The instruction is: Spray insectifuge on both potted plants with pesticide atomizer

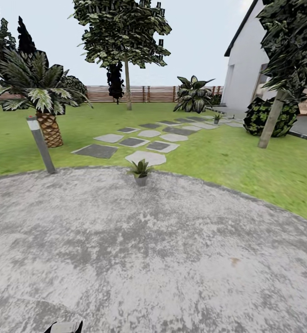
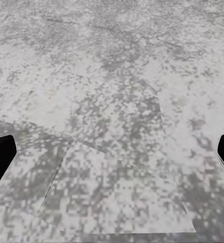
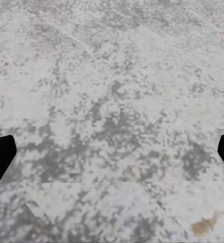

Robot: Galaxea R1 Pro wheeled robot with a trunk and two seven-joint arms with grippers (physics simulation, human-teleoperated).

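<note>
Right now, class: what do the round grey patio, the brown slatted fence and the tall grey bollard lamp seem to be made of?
Round grey patio: probably concrete or stone, matt and mottled light and dark.
Brown slatted fence: looks like wood, with horizontal brown slats between posts.
Tall grey bollard lamp: perhaps painted metal or plastic; smooth grey post, white band near the top.

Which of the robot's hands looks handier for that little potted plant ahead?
Neither, really. The potted plant sits at the patio's far edge, well ahead and near centre. Both the left hand and the right hand are open over bare paving. The robot likely has to drive closer first.
</note>
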